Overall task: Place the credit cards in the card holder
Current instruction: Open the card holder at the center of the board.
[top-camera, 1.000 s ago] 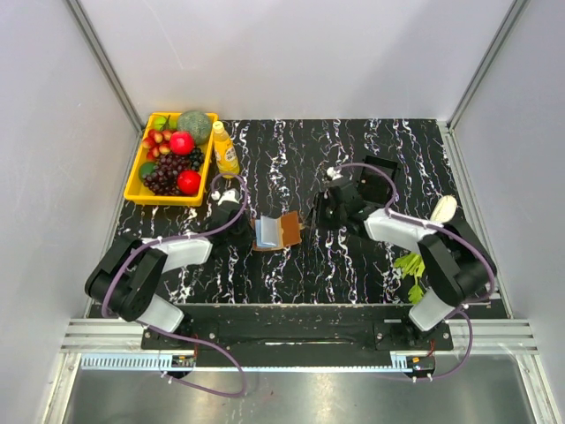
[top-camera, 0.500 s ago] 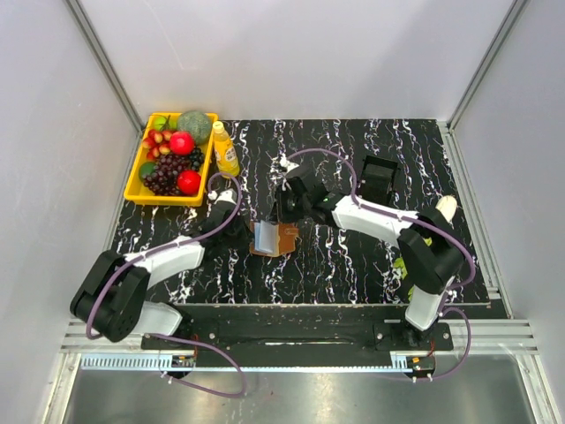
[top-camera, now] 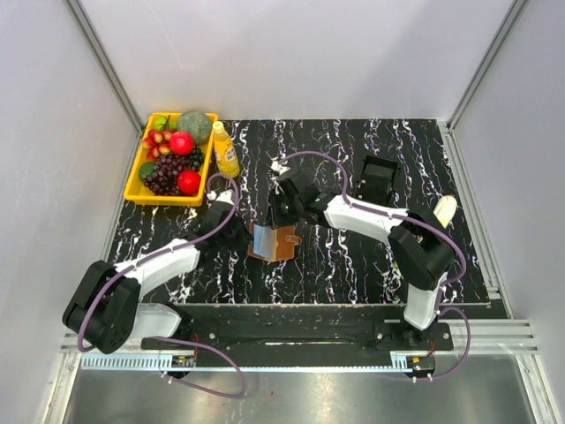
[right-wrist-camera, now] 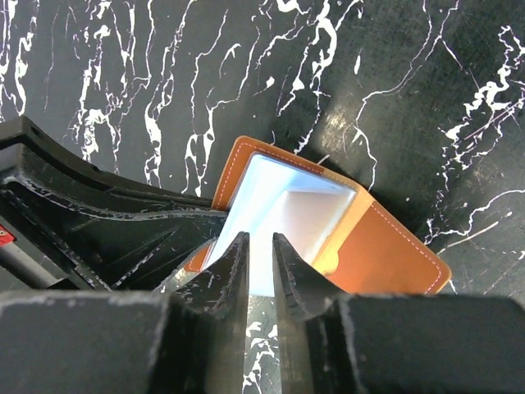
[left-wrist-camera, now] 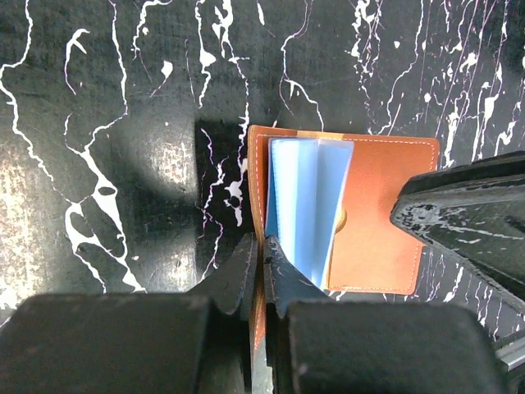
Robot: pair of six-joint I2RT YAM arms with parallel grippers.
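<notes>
Here, marbled table [top-camera: 353, 265], card holder [top-camera: 274, 242], grey walls [top-camera: 291, 53]

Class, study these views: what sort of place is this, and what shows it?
Likely a robot test cell: bare white walls, two arms bolted to a black bar, fruit tray as props.

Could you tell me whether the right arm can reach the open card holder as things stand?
Probably yes: the right gripper hangs just above the card holder, which the left gripper clamps at one edge; nothing lies between.
</notes>
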